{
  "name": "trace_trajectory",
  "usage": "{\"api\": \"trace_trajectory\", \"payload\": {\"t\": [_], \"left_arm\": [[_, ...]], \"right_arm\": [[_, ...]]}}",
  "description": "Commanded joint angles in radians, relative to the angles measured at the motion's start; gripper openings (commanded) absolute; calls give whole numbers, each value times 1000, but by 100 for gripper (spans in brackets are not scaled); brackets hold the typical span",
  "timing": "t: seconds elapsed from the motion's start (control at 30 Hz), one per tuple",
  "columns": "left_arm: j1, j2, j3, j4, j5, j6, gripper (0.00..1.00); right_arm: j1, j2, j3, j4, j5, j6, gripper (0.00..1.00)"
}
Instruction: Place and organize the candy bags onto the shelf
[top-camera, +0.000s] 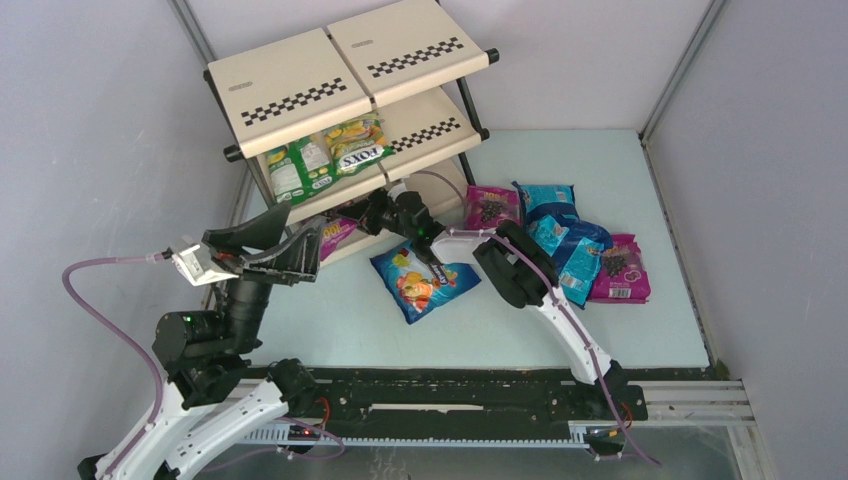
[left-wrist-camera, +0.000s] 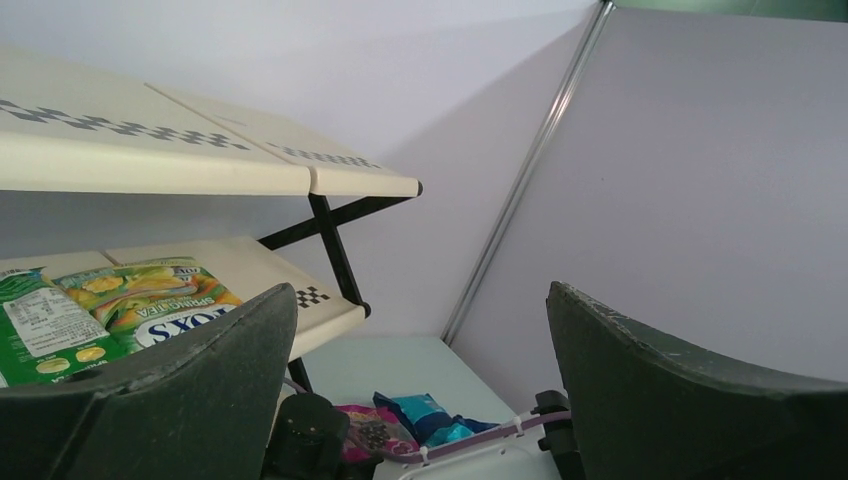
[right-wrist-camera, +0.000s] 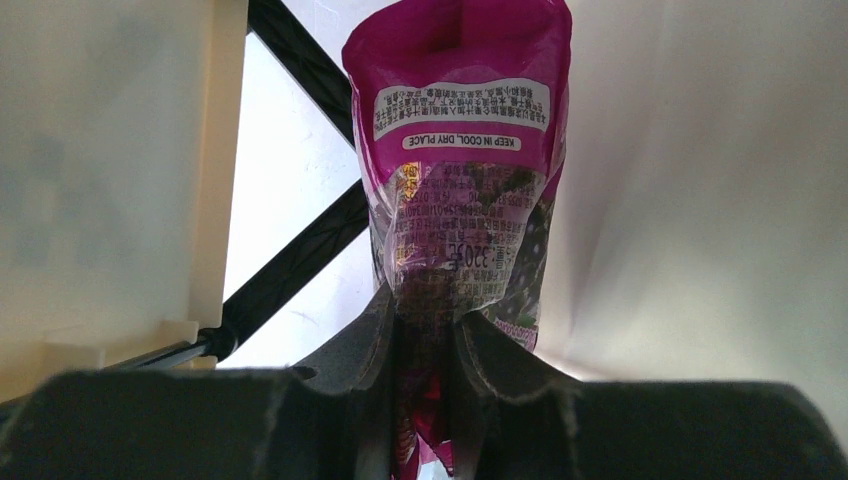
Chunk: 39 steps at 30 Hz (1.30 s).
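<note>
Tightly clamped in the right pincer (right-wrist-camera: 425, 320): one end of a magenta candy bag (right-wrist-camera: 460, 150), pinched by its thin edge, probably so as to stay flat and slide in lengthwise. Straight ahead of the fingers, the bag's printed back, standing up in the wrist view. Just to the left of it, a pale panel of the shelf (right-wrist-camera: 100, 150), with a black frame bar (right-wrist-camera: 300, 265) beyond. Likely carried this way to slip under the middle tier onto the lowest one without snagging.

Seen from above, right arm stretched forward and leftward over the table (top-camera: 640, 330), elbow raised, wrist tucked in under the shelf's front edge. Just on the near side of that pincer, a blue bag with orange fruit (top-camera: 425, 283), flat on the table. Farther back and to the right, a loose heap of teal and magenta bags (top-camera: 570, 240). Above the pincer, green-yellow bags (top-camera: 320, 155) lying on the middle tier.

Near on its left, the left pincer (top-camera: 272, 250), spread wide and holding nothing, forearm lifted and aimed at the shelf, apparently parked out of the way.
</note>
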Motion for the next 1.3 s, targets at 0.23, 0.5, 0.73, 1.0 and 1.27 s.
{"api": "trace_trajectory", "payload": {"t": [0.23,0.5,0.73,1.0,1.27], "left_arm": [[-9,7,1,32,-23,23,100],[-10,13,0,32,-25,23,100],[-10,7,-2,36,-36,28,100],[-12,12,-7,41,-32,21,100],[-6,26,-6,39,-22,18,100]], "right_arm": [[15,89,203,-26,-20,13,15],[23,122,262,-138,43,8,15],[33,149,328,-216,53,-11,22],[14,32,226,-311,21,-96,64],[0,-148,41,-403,-1,-215,84]]}}
